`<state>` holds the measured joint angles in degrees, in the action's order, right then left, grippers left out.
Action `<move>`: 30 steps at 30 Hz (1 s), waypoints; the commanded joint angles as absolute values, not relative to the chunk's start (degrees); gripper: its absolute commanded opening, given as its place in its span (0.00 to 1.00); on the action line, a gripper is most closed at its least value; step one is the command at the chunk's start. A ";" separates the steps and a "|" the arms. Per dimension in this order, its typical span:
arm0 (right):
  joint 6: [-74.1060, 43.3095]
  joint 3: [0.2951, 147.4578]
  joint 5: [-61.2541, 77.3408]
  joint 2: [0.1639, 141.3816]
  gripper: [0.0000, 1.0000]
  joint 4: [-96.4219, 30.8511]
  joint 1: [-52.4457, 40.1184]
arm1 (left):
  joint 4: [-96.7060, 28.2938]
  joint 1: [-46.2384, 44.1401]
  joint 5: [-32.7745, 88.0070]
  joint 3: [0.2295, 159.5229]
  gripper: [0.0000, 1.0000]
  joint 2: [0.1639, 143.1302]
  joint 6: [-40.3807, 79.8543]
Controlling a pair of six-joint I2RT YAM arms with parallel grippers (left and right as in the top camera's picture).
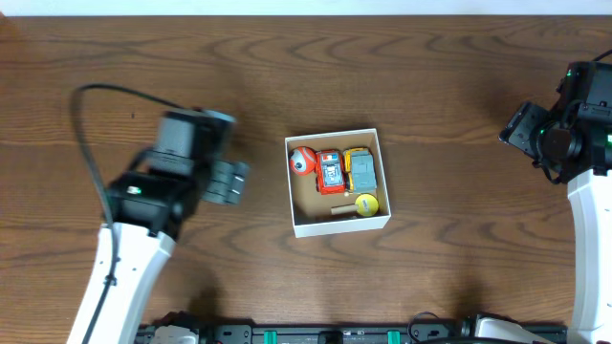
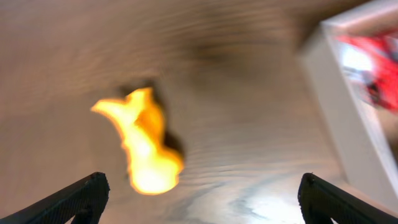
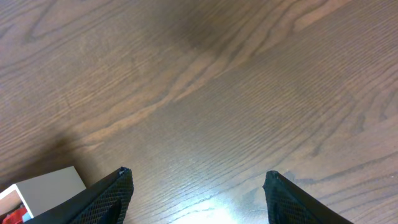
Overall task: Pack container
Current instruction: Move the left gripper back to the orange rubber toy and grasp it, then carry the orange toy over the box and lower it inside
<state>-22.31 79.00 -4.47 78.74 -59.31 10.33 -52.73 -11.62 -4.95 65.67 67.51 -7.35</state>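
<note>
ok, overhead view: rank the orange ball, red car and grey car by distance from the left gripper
1. orange ball, left side of the container, nearest the left gripper
2. red car, middle
3. grey car, right side

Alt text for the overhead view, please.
A white-walled container at centre holds a round orange toy, a red toy car and a grey and yellow toy. The left gripper is blurred just left of it; the right gripper is far right.
</note>
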 commanded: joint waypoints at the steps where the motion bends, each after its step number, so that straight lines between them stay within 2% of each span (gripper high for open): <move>1: -21.58 78.94 -4.43 78.87 0.71 -59.42 10.63 | -53.23 -3.53 -4.49 64.99 0.98 69.12 -3.84; 5: -21.58 78.94 -4.43 78.87 0.71 -59.42 10.63 | -52.90 4.75 -3.44 63.26 0.98 73.32 -1.39; 10: -21.58 78.94 -4.43 78.87 0.71 -59.37 10.63 | -50.54 9.72 1.34 62.30 0.98 81.28 -1.41; 25: -21.58 78.94 -4.43 78.87 0.71 -59.42 10.63 | -43.94 10.07 3.46 62.30 0.98 101.41 -1.63; 26: -21.56 78.94 -4.43 78.87 0.71 -59.40 10.63 | -43.68 10.07 3.46 62.30 0.92 101.95 -1.63; 30: -21.58 78.94 -4.43 78.87 0.71 -59.42 10.63 | -43.62 10.07 3.46 62.30 0.53 102.32 -1.63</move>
<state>-22.28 79.00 -4.47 78.74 -59.33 10.33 -43.46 9.87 3.01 62.39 102.04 -1.56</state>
